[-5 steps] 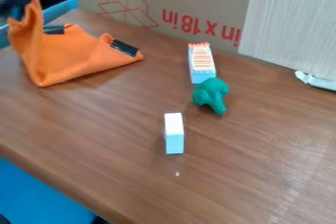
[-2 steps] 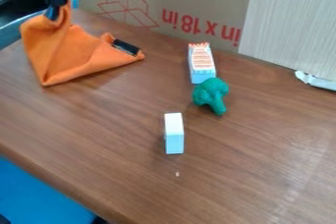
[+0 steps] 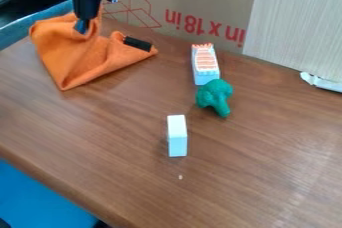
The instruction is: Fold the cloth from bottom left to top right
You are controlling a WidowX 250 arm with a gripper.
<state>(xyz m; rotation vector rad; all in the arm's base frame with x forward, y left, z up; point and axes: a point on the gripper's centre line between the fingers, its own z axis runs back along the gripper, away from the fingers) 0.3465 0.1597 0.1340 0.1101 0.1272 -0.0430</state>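
Cloth (image 3: 59,46) sits at the upper left of the table (image 3: 267,152), 1 raised fold clamped in our gripper (image 3: 85,25); we should guide it low toward top right, lowering before release.

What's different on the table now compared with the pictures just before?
The gripper has moved right and slightly down in the view, with the orange cloth still pinched in it. The whole cloth has slid right too, along with the black strip on its right side. The green toy broccoli, the orange-topped block and the white-topped block stayed put.
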